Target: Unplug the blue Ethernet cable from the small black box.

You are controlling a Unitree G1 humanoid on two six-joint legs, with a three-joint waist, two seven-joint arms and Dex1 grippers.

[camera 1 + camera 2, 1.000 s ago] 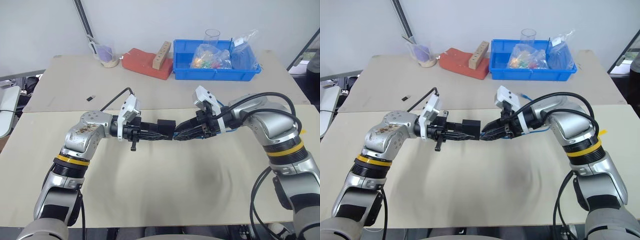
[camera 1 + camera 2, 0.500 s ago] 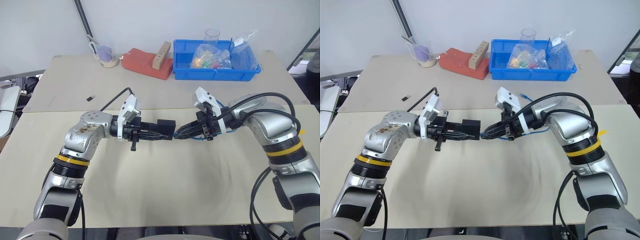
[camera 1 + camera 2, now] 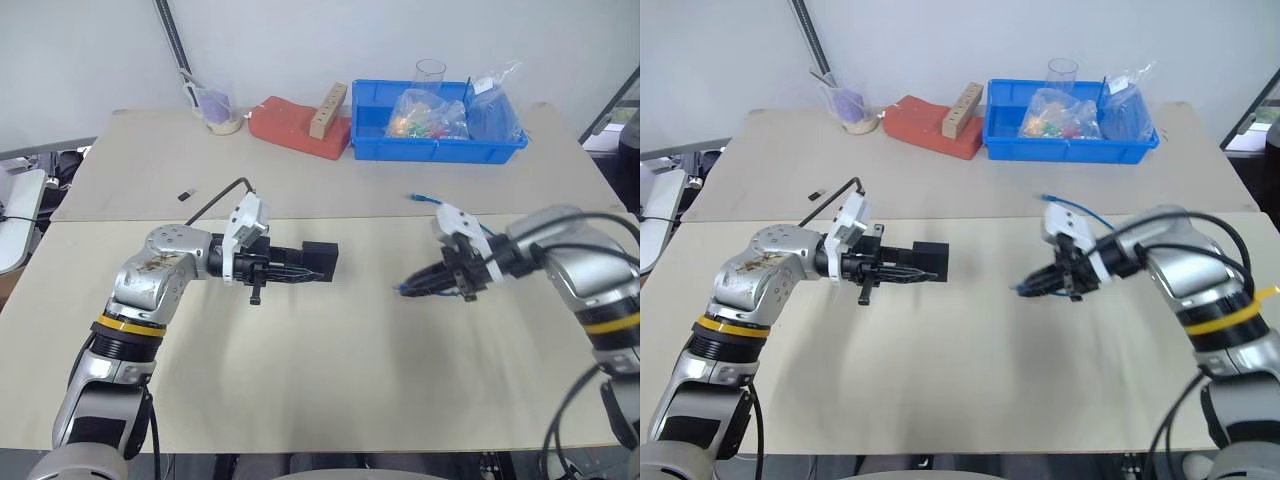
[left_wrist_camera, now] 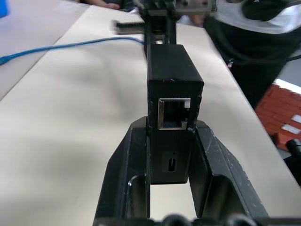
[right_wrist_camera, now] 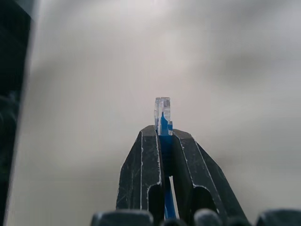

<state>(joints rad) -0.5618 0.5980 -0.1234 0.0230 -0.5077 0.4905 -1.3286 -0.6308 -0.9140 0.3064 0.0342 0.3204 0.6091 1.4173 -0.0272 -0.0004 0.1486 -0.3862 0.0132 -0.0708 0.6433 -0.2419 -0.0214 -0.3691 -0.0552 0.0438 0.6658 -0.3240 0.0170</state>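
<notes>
We are holding the small black box (image 3: 320,261) in our left pincer (image 3: 308,271), its fingers (image 4: 127,174) pressed against the box's two sides, with the box lifted clear above the tabletop (image 3: 330,370). In the left wrist view the port on the box's face is standing empty, with no plug seated in it. Our right pincer (image 3: 408,288) is pinching the blue Ethernet cable (image 3: 1072,207) right at its end, and in the right wrist view the clear plug (image 5: 162,109) is poking out just past the closed fingertips. The rest of the cord is trailing back along our right wrist toward the far side of the tabletop. The box and the plug are sitting well apart, with open tabletop between them.

We are judging the unplugging step as done: the connector is free and the two pieces are separated. What is left is tidying up. The next move calls for lowering each hand to the tabletop and spreading the pincers, setting the box flat and letting the cable go slack, without bringing the plug back near the port.
</notes>
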